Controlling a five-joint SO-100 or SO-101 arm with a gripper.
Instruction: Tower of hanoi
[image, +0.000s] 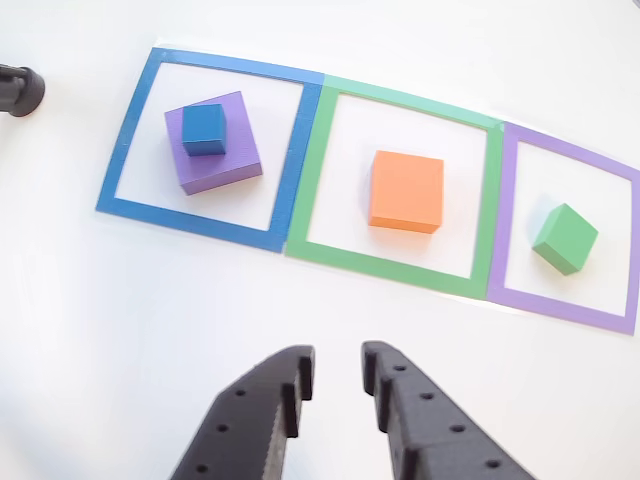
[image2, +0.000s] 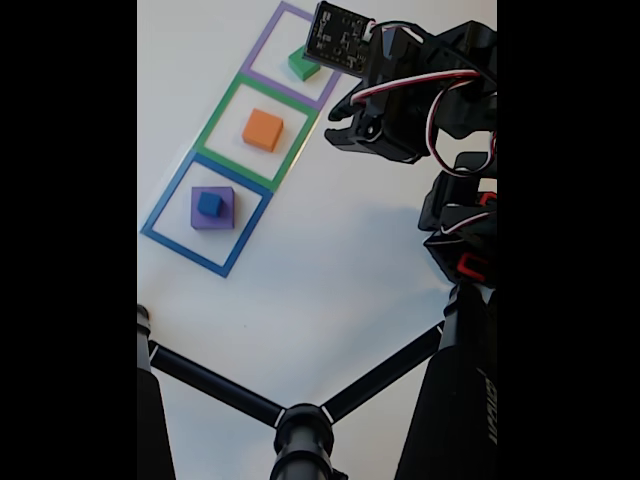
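The Tower of hanoi blocks lie on a white table in three flat square outlines. Inside the blue outline (image: 118, 165) (image2: 165, 240) the small blue cube (image: 204, 129) (image2: 209, 204) sits on the flat purple block (image: 228, 172) (image2: 226, 213). Alone in the green outline (image: 310, 180) (image2: 215, 120) is the orange block (image: 406, 191) (image2: 262, 129). The purple outline (image: 500, 210) (image2: 262, 40) holds the green block (image: 565, 238) (image2: 303, 64), turned at an angle. My gripper (image: 338, 362) (image2: 336, 124) hovers open and empty, nearest the orange block but clear of all blocks.
A black knob (image: 20, 90) sits at the table's left edge in the other view. In the fixed view a black stand (image2: 300, 435) with two diagonal rods crosses the near table, and the arm's body (image2: 465, 250) fills the right side.
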